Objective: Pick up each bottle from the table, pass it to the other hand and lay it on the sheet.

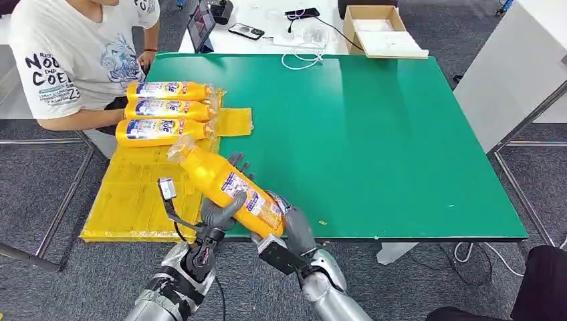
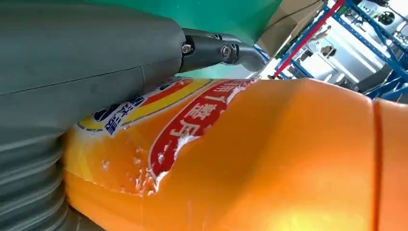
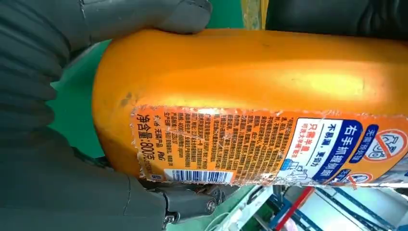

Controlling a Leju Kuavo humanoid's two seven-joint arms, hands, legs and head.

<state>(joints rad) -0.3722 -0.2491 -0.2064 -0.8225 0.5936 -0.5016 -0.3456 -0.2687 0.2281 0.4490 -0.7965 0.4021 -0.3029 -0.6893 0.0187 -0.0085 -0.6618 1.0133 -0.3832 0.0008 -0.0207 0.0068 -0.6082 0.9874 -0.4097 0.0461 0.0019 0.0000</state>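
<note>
Near edge of green table (image 1: 374, 147): right hand grips one orange bottle (image 1: 227, 186), held above the table's front-left corner, tilted, clear cap end pointing up-left toward the sheet. Left hand (image 1: 217, 212) is open at the mid-body, thumb across the label; right hand (image 1: 291, 224) clamps the base end. Left wrist view: thumb (image 2: 86, 57) over bottle (image 2: 269, 159). Right wrist view: thumb (image 3: 144, 14) over bottle base (image 3: 250, 96), barcode label facing cam.

Further out: yellow sheet (image 1: 134, 194) draped over table's left side. Three bottles (image 1: 164, 110) lie on its far part, side by side, caps to the right.

Beyond: person in white T-shirt (image 1: 73, 60) seated at far-left corner; cardboard box (image 1: 378, 30) on white desk behind.
</note>
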